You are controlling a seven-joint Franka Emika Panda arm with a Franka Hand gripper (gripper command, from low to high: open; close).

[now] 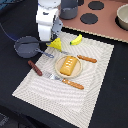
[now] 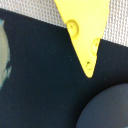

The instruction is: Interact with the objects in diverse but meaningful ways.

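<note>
Where mat (image 1: 95, 75) meets dark table, cheese wedge (image 2: 85, 30) overhangs beside saucepan (image 2: 107, 110).

The white arm (image 1: 48, 17) hangs wrist-down in the exterior view; the gripper (image 1: 48, 42) is visible below it, its jaws seemingly unreadable.

So there's a striped placemat (image 1: 92, 75), with 1 fork (image 1: 66, 80) on it near its middle and a toy stovetop (image 1: 97, 15) right behind it.
</note>
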